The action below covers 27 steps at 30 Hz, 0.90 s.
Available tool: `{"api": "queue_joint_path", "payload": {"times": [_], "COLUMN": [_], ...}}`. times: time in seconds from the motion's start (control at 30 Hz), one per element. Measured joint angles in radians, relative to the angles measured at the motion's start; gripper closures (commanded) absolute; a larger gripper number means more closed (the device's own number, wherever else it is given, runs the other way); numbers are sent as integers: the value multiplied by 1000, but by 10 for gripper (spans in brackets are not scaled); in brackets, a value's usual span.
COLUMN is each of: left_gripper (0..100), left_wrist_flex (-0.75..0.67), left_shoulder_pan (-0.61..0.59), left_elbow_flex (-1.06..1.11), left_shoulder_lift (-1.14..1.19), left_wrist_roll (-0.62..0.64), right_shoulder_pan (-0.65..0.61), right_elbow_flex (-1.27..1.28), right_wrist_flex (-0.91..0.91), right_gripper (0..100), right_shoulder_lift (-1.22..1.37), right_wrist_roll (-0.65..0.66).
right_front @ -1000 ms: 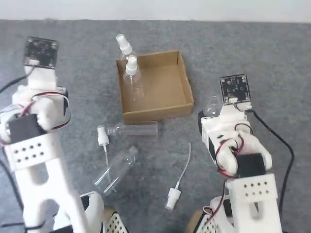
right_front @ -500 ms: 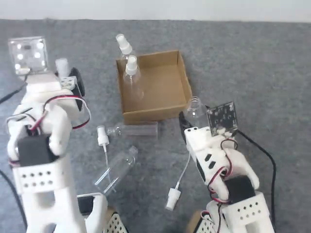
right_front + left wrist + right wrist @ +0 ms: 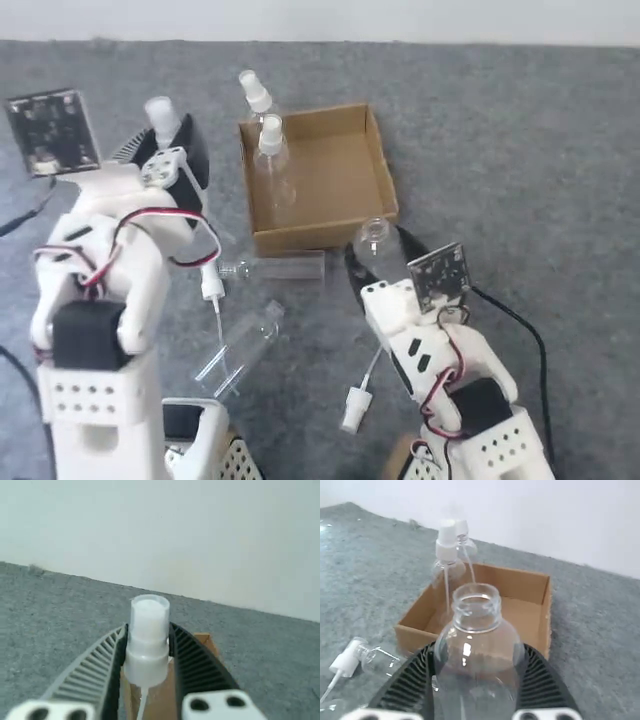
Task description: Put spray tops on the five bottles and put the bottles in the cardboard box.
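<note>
In my left gripper (image 3: 148, 630), jaws clenched on an upright spray top (image 3: 149, 645); my right gripper (image 3: 477, 655) grasps an uncapped bottle (image 3: 476, 630).
That bottle stands just before the cardboard box's (image 3: 322, 235) front-right corner, where an uncapped bottle (image 3: 275, 268) lies along the front wall; open carpet (image 3: 520, 150) spreads rightward.

Txt/labels/nos./signs: none legible, any view.
</note>
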Motion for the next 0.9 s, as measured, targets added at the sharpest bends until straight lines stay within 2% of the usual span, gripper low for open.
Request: {"api": "queue_joint_path", "payload": {"times": [0.5,0.67,0.9], "left_gripper": [989,989,988], "left_wrist_flex": [-12,-54,-146], "left_shoulder_pan": [124,173,232], "left_elbow_flex": [5,94,279], "left_shoulder_lift": [-256,-330,-486], "left_wrist_roll": [92,106,106], "right_shoulder_pan": [-135,-193,-249], "right_elbow_flex": [92,129,163], "right_wrist_flex": [0,0,0], "right_gripper": [961,961,961], "right_shoulder_lift": [-109,-138,-195], "right_wrist_roll": [0,66,92]}}
